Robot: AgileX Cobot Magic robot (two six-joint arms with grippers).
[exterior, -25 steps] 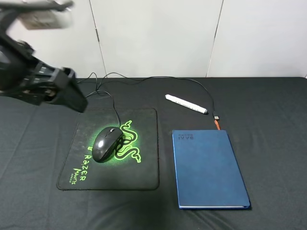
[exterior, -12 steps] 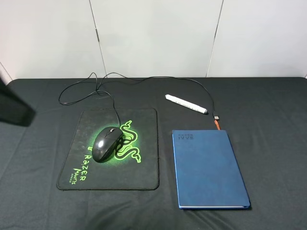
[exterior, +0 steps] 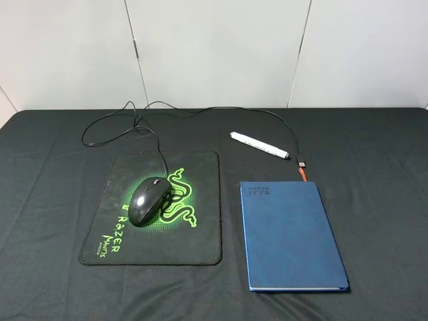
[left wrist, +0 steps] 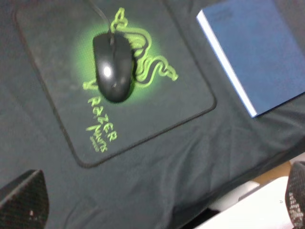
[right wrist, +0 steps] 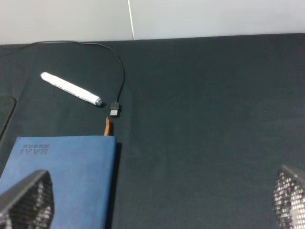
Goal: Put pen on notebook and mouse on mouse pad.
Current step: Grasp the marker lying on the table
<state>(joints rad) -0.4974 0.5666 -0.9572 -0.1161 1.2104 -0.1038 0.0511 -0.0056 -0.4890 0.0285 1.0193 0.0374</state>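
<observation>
The black mouse point(exterior: 148, 200) rests on the black mouse pad point(exterior: 200, 244) with the green logo, its cable running to the table's back. Further back, the white pen point(exterior: 259, 144) lies on the black cloth, apart from the dark blue notebook point(exterior: 291, 234). Neither arm shows in the exterior high view. In the left wrist view my left gripper point(left wrist: 159, 198) hangs open high above the mouse point(left wrist: 113, 67), mouse pad point(left wrist: 62, 95) and notebook point(left wrist: 257, 47). My right gripper point(right wrist: 158, 198) is open over bare cloth, with the pen point(right wrist: 70, 88) and notebook point(right wrist: 62, 176) off to one side.
The mouse cable ends in a USB plug point(exterior: 301, 163) between pen and notebook, beside the notebook's orange ribbon point(exterior: 303, 174). A black cloth point(exterior: 374, 154) covers the whole table. White wall panels stand behind. The table's front edge point(left wrist: 267, 191) shows in the left wrist view.
The left arm, above the table's back-left a second ago, has pulled away to the left and out of the exterior view. Mouse, pen and notebook have not moved.
</observation>
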